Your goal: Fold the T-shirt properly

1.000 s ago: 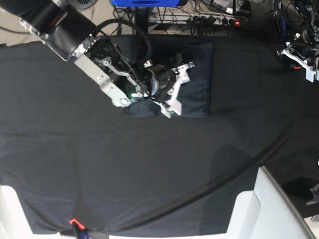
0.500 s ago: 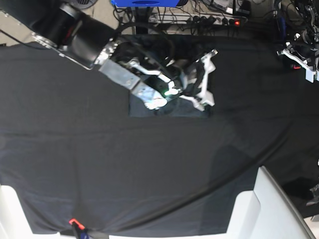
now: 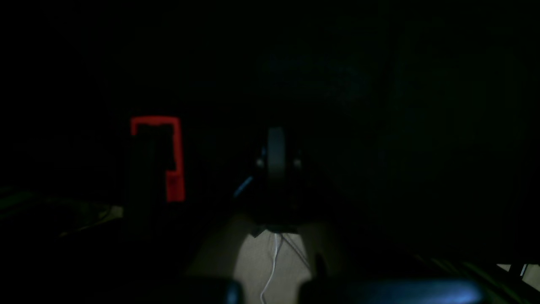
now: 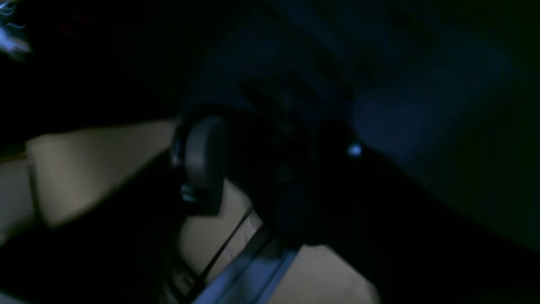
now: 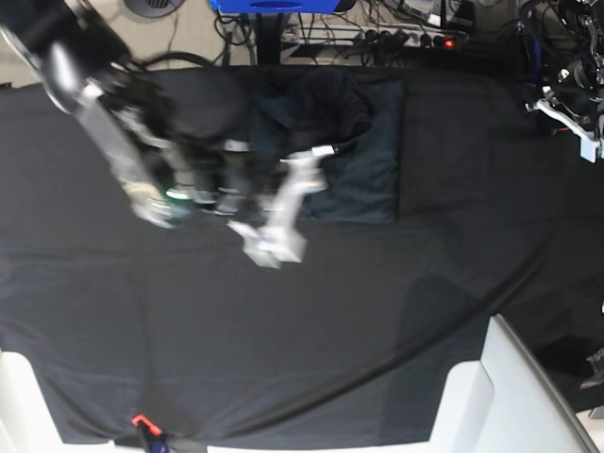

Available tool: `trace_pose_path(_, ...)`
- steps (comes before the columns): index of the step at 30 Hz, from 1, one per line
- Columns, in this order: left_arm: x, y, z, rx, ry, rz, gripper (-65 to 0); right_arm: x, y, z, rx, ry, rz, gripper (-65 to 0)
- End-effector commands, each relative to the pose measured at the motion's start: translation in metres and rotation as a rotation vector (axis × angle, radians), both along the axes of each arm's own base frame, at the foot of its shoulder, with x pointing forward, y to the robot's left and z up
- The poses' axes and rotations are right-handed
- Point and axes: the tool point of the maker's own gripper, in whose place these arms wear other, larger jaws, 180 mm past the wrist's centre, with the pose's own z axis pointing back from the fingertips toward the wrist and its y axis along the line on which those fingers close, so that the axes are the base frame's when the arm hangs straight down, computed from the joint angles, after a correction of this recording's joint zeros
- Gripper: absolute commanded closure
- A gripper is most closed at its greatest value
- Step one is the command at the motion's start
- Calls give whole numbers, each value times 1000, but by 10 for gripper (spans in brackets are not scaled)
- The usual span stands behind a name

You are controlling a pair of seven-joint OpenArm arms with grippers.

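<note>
Locating the garment: the dark slate-grey soft knit T-shirt (image 5: 363,160) lies as a folded packet on the plain black tablecloth (image 5: 425,330). A rumpled mound of its own cloth is heaped on the part nearest my right arm.
Bearing from right gripper: the right gripper (image 5: 280,219) sits just off the packet's corner. The shirt lies up the base view from it, toward the left arm's side, touching or just beside the upper white finger (image 5: 300,179).
Bearing from left gripper: the left gripper (image 5: 572,115) is parked well apart, and the shirt lies far across the cloth from it.
Nearer arm: right, clearly.
Right gripper state: partly open; whether the fingers are moving I cannot tell. It is smeared in the base view and murky in its wrist view, where one dark pad (image 4: 202,164) shows against dark fabric.
Left gripper state: closed on nothing, fingers together.
Long axis of shirt: the packet is close to square. I judge it slightly longer across the view, running away from the right gripper toward the left arm.
Pointing: neckline and hem cannot be distinguished.
Coming move, my judgement: the mound needs flattening or refolding from the right gripper's side.
</note>
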Motion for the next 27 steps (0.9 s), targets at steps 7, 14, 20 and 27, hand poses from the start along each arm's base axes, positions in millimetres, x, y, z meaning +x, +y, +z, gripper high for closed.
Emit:
trace_pose_path(7,9,10,14,27,-35,-7,0,18,-24,-5,15,1,-119,-11)
trace_pose_path(14,6,11,13,29,-30,-7,0,19,-36,-40,-23,40,-190,-8)
trace_pose_path(20,6,11,13,29,-30,-7,0,14,-26,-42,-3,57,-190,-8)
trace_pose_path(27,8,11,13,29,-33,-6,0,8,-13,-59,2,128,-204,-8)
